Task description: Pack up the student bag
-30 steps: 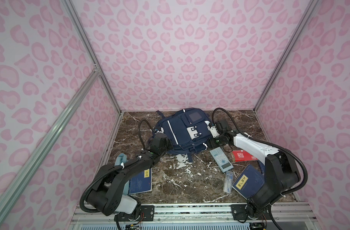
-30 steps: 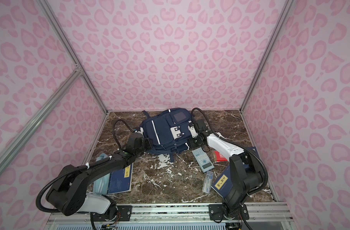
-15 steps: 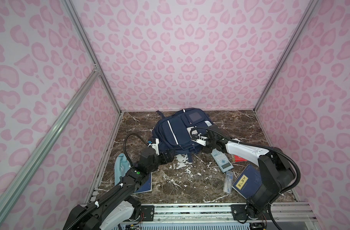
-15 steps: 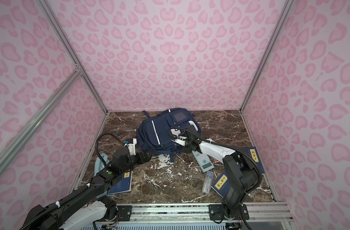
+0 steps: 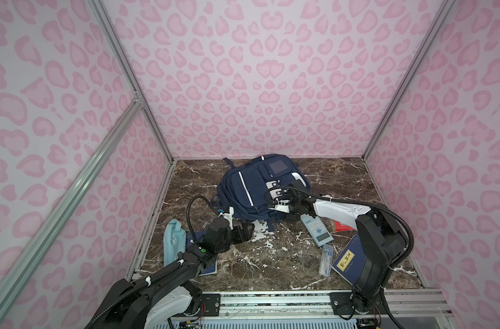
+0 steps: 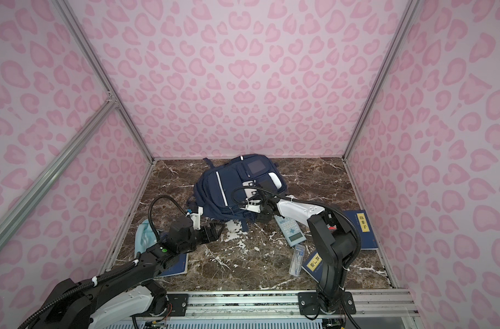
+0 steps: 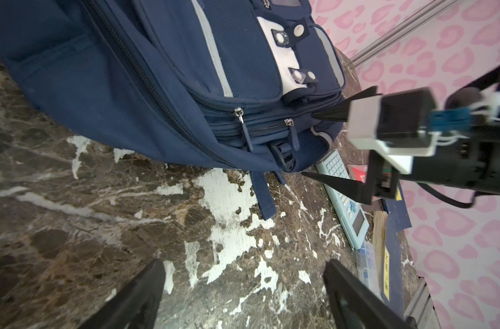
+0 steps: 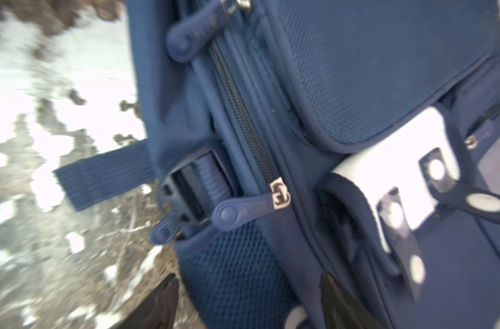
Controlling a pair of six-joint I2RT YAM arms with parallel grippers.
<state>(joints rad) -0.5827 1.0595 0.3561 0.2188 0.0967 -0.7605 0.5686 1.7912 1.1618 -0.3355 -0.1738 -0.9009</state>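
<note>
Surface: brown marble desk (image 5: 271,265) | Lay on it: student bag (image 5: 243,188) at back, calculator (image 5: 317,230), clear case (image 5: 325,259), navy books (image 6: 364,230), light-blue pouch (image 5: 172,242) at left

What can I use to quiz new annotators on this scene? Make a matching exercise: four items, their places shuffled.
1 student bag
2 calculator
3 light blue pouch
4 clear plastic case

A left edge of the table
B beside the near-right yellow-labelled book
C back centre
D by the bag's near-right corner

Pairs: 1-C, 2-D, 3-A, 4-B
</note>
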